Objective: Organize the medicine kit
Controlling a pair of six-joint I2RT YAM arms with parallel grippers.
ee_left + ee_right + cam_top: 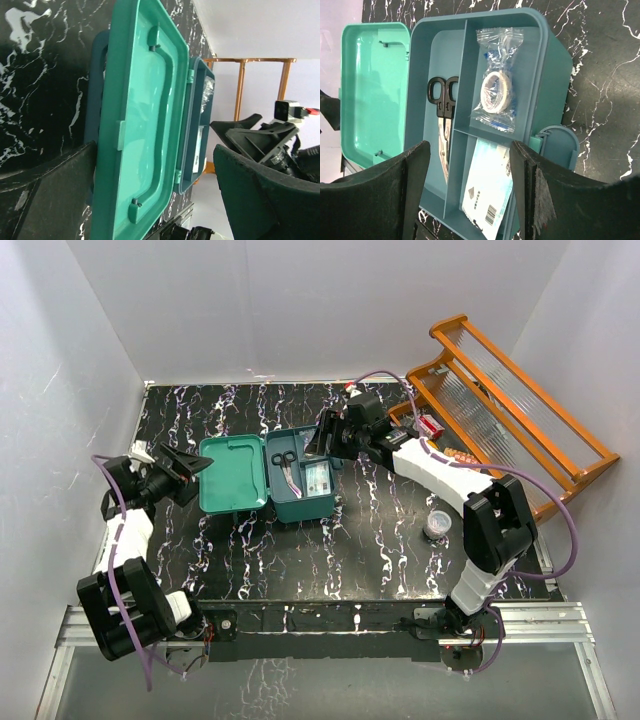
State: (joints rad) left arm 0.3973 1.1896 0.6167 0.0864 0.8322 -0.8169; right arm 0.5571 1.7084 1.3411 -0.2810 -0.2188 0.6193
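Spanning the workspace: black marbled table (380, 560). Standing at far right edge, against the wall: orange wooden rack (520, 410).

Lying open left of table centre: medicine kit (300, 512), lid (232, 472) folded flat to the left.

Positioned at outer edge of lid: left gripper (155, 150), jaws spread wide; contact with lid not determinable.

Hovering above kit compartments: right gripper (470, 147), jaws apart, nothing between them.

Stowed in separate compartments: scissors (442, 115), printed packet (487, 190), bagged tape roll (493, 92).

Resting on table right of kit, well apart: small clear cup (437, 522).
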